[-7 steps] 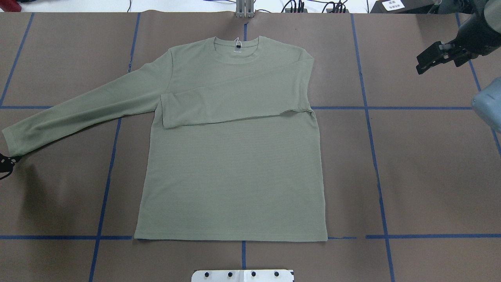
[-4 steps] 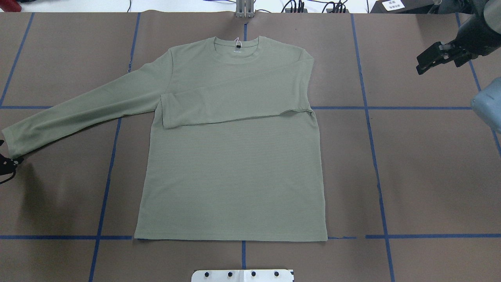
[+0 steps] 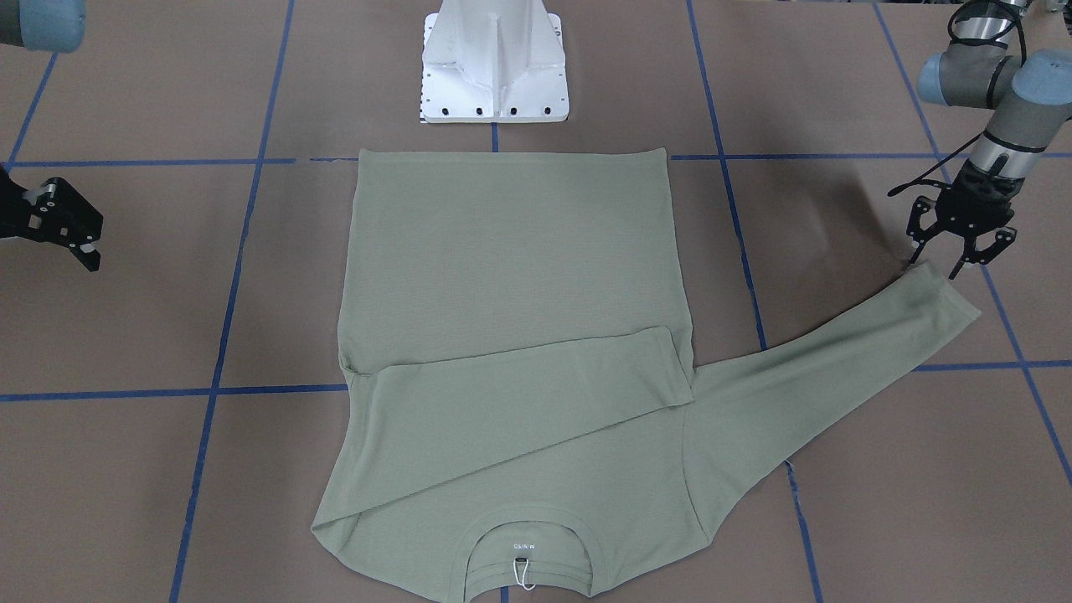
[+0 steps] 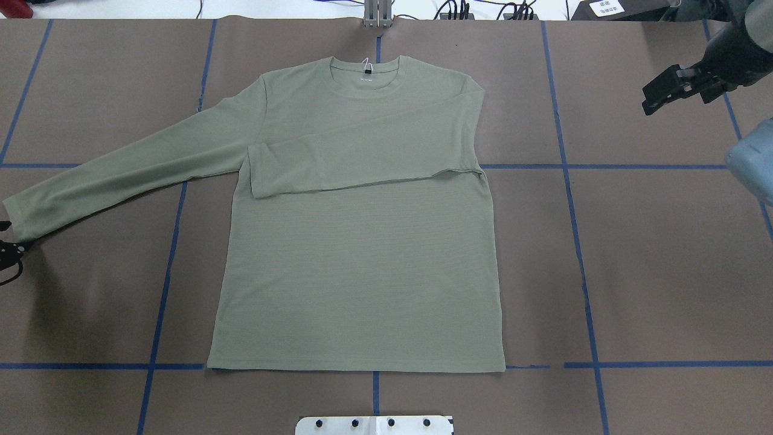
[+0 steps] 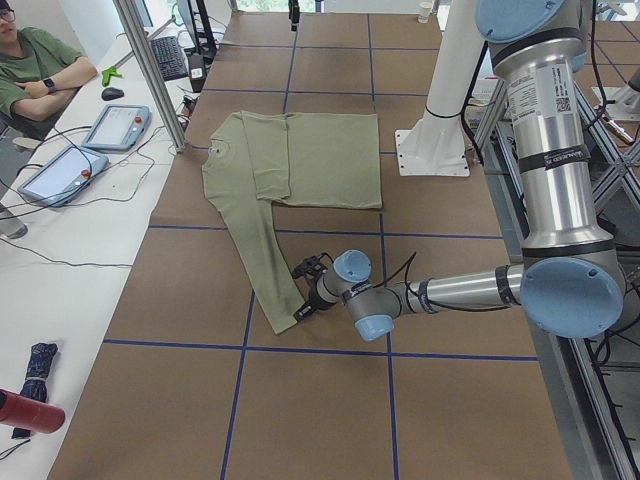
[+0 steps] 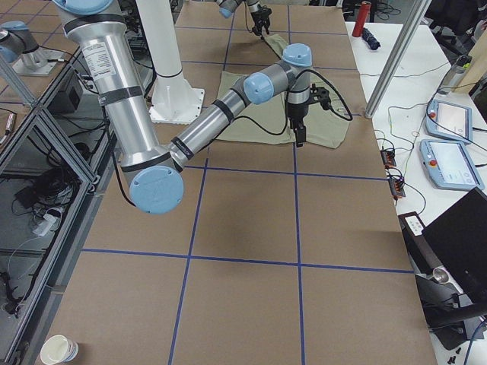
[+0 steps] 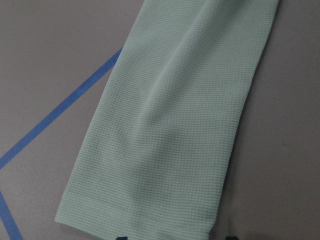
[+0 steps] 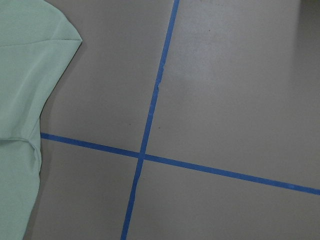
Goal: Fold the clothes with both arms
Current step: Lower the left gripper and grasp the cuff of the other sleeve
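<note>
I see my left gripper (image 3: 950,255) spread open, empty, at the shirt's (image 4: 362,272) eight-o'clock cuff (image 7: 140,220); right gripper (image 4: 663,93) open, empty, at two o'clock.

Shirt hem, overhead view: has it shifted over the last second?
No. The shirt hem lies along the same blue tape line as before, both ends unmoved.

Open table (image 4: 664,272) flanking shirt (image 4: 362,272); pedestal (image 3: 494,59) beside hem
</note>
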